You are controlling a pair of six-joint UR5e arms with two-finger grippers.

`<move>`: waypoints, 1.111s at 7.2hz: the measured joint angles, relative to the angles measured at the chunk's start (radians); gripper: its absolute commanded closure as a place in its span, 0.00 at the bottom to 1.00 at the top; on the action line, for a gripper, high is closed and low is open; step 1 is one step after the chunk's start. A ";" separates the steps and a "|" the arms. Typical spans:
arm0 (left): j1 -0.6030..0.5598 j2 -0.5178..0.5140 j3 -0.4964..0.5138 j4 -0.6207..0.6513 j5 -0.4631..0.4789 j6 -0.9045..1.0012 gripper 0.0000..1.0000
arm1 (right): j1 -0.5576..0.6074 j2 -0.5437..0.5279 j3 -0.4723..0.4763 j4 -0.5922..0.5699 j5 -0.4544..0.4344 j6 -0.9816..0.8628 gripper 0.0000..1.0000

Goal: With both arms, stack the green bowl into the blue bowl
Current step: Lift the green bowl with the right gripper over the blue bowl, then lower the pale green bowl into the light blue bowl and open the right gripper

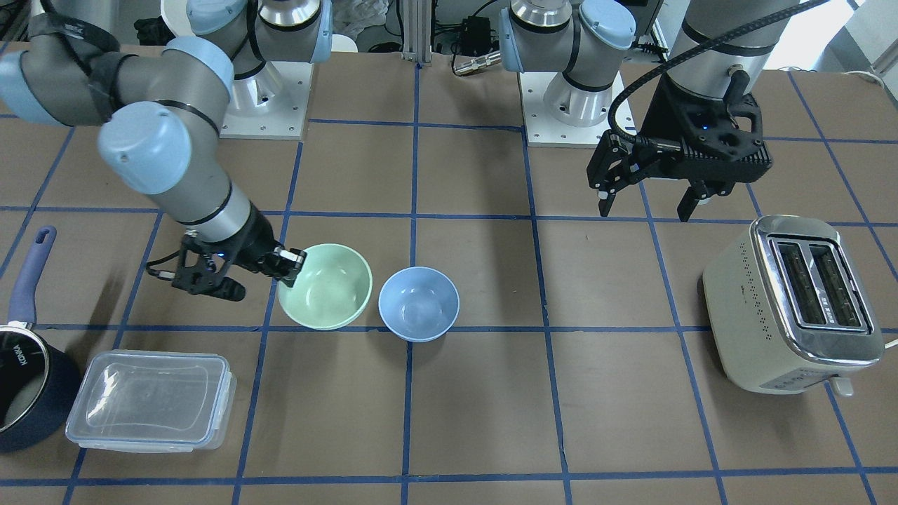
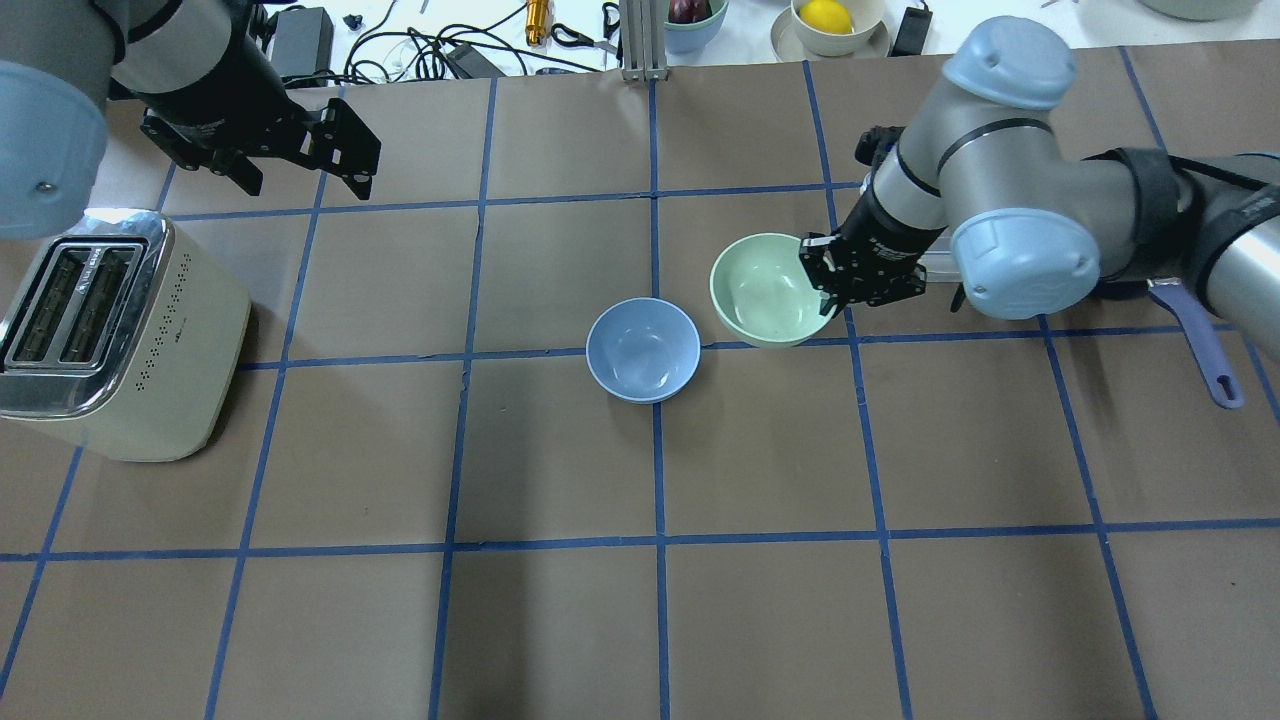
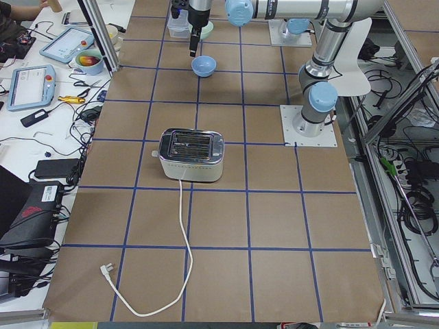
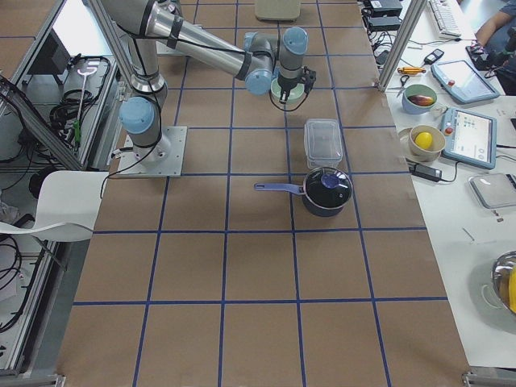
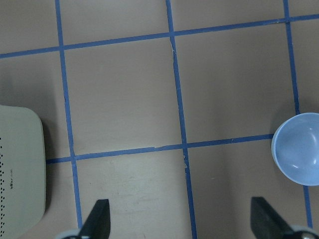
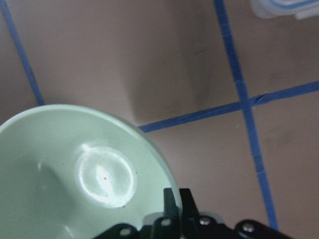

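Pale glossy light blue on the blue bowl (image 1: 419, 303); plain mint green on the green bowl (image 1: 326, 287) just beside it. Brown on the table (image 1: 491, 407), gridded with dark blue tape lines. Cream with chrome top and dotted side on the toaster (image 1: 793, 301), well apart from the blue bowl. Dark navy, possibly black, on the saucepan (image 1: 62, 389), well apart on the blue bowl's other side, handle purplish blue.

The right tool (image 1: 290, 270) pinches the green bowl (image 1: 330, 287) by its rim, the blue bowl (image 1: 419, 304) just beside.
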 measured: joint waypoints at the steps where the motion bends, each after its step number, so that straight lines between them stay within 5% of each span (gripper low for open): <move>1: 0.001 0.002 -0.009 0.012 -0.002 -0.002 0.00 | 0.071 0.021 -0.004 -0.036 -0.001 0.068 1.00; 5: 0.003 0.010 -0.029 0.028 -0.007 -0.003 0.00 | 0.214 0.116 -0.006 -0.178 -0.015 0.200 0.95; 6: 0.003 0.010 -0.030 0.029 -0.007 -0.004 0.00 | 0.224 0.129 -0.006 -0.190 -0.020 0.206 0.24; 7: 0.002 0.011 -0.031 0.031 -0.007 -0.004 0.00 | 0.227 0.136 -0.006 -0.196 -0.029 0.207 0.00; 8: 0.002 0.011 -0.032 0.031 -0.007 -0.004 0.00 | 0.228 0.140 -0.007 -0.201 -0.039 0.206 0.00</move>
